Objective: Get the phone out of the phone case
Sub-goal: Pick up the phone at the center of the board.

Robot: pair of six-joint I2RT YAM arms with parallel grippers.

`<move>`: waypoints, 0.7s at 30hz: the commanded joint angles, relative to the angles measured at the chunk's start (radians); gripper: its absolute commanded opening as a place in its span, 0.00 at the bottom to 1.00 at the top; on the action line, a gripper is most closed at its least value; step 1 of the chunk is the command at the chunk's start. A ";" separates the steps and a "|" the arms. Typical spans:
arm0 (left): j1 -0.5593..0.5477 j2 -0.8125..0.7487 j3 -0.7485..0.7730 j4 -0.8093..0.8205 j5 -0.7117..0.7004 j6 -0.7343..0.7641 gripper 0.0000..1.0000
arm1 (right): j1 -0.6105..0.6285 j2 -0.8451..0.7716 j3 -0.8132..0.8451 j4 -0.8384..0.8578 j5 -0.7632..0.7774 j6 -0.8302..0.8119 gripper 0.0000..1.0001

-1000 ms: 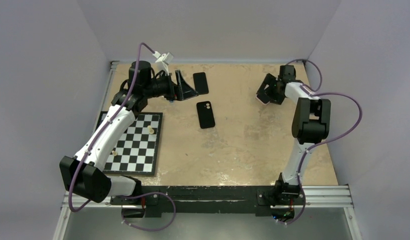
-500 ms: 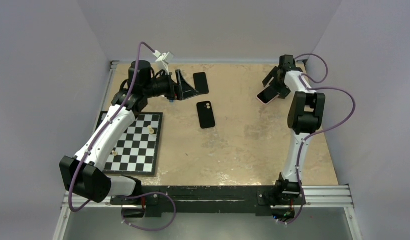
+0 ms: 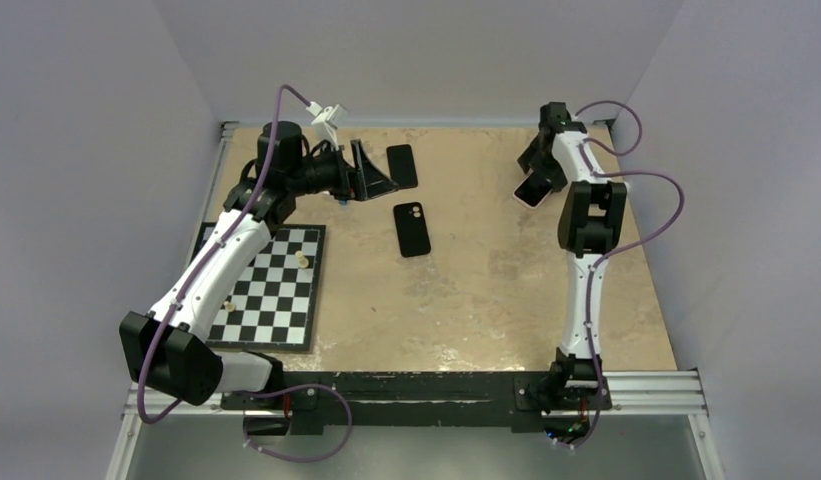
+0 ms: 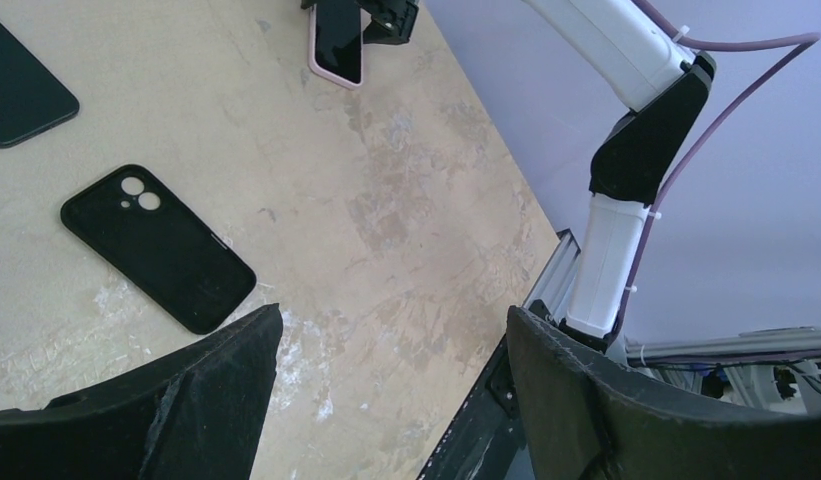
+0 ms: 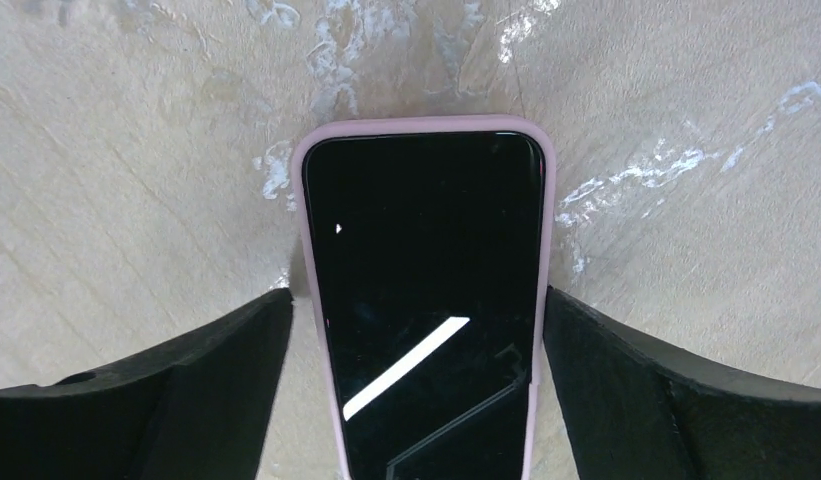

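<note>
I have the right jaws spread wide on either side of the phone [image 5: 426, 280], which lies screen-up at the far right of the surface [image 3: 486, 290], not yet out of its pink case [image 5: 426, 125]; the left jaws hang released and empty.

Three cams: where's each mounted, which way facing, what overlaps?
Top external: above and behind the robot, looking down on the table; left arm and right arm whole.
Left wrist: on that wrist, looks over its open left gripper, across the table, at the black case and right arm.
Right wrist: on that wrist, straight down on the pink-cased phone, framed by the open right gripper.
Shared: pink-cased phone in all three; black case in top and left wrist.
</note>
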 commanded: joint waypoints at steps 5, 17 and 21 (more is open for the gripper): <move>0.013 -0.017 -0.003 0.040 0.022 -0.015 0.86 | 0.047 0.046 0.093 -0.168 0.022 -0.083 0.81; 0.018 -0.012 -0.007 0.049 0.029 -0.026 0.86 | 0.134 -0.222 -0.264 -0.003 -0.267 -0.411 0.40; 0.023 -0.013 -0.012 0.062 0.038 -0.038 0.86 | 0.207 -0.286 -0.389 0.016 -0.219 -0.583 0.21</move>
